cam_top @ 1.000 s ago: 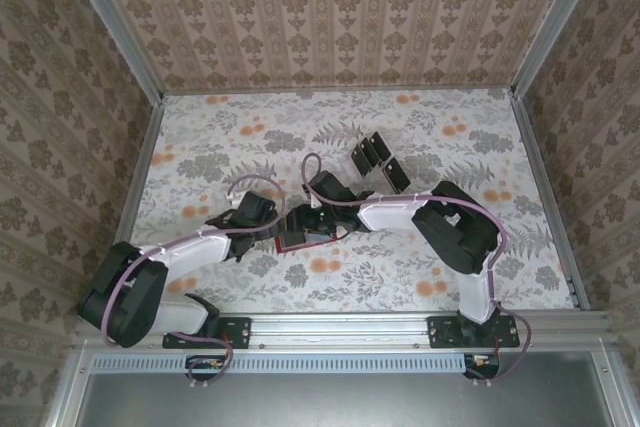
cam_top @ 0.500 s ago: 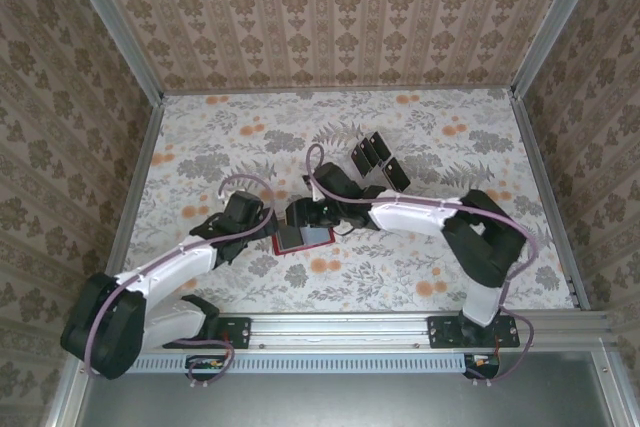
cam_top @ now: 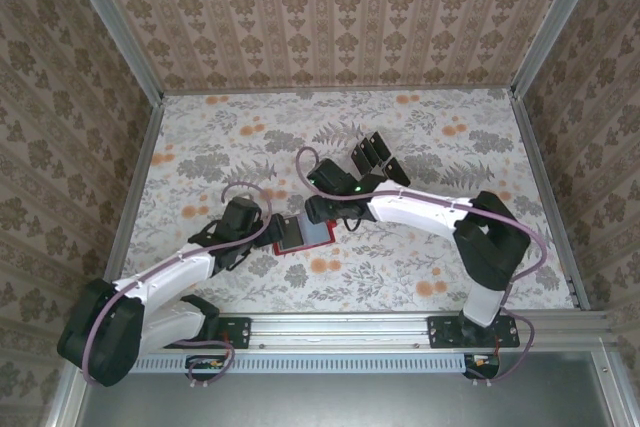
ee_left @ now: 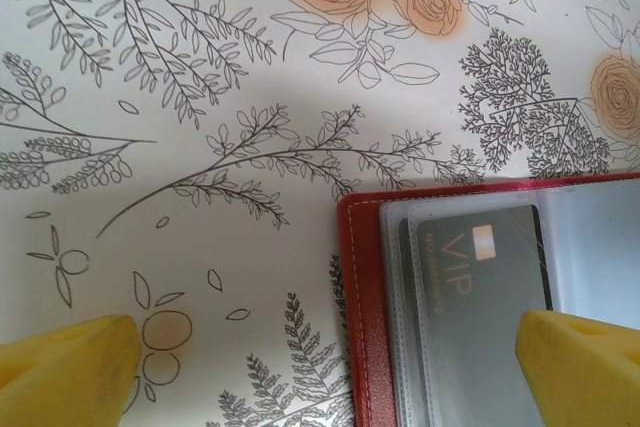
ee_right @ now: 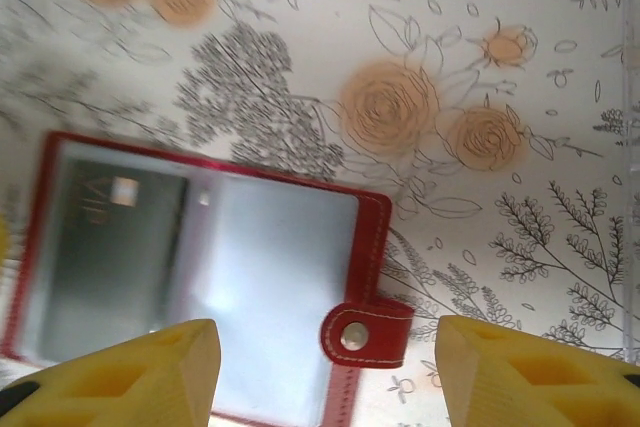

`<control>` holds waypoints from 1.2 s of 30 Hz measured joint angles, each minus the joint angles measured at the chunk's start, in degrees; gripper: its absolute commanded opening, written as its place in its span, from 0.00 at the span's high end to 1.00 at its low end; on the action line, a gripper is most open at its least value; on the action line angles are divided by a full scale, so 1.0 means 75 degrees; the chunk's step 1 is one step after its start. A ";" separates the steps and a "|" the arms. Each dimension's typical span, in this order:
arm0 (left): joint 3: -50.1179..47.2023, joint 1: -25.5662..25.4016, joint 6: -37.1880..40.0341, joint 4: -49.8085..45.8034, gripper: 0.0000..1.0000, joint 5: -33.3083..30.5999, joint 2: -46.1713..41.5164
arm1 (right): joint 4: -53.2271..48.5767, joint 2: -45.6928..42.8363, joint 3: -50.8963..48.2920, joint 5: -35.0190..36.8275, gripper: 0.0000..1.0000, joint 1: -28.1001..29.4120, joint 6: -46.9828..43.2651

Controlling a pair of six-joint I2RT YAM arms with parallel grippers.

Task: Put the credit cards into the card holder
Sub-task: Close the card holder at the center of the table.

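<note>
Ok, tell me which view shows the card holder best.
Right wrist: the card holder lies open, almost whole, snap tab included. Left wrist catches just one corner, with a VIP card sleeved inside. Top external shows it small, between the two arms.

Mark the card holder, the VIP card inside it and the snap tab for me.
card holder [ee_left: 360, 327], left wrist view, red stitched left border.
VIP card [ee_left: 478, 307], left wrist view, middle of its face.
snap tab [ee_right: 352, 335], right wrist view, metal stud.
</note>
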 measured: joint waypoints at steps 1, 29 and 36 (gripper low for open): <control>-0.0009 0.0000 -0.0047 0.0009 0.00 0.0020 -0.0003 | -0.0073 0.0143 0.0050 0.0108 0.41 0.0038 -0.0082; -0.0099 -0.0052 -0.0221 0.0522 0.00 0.0289 0.0108 | -0.0210 0.0545 -0.0128 0.0962 1.00 0.0055 -0.0256; -0.0099 -0.0163 -0.0216 0.1125 0.00 0.0632 0.0667 | 0.0428 0.0029 -0.0970 0.0338 1.00 -0.0224 0.0373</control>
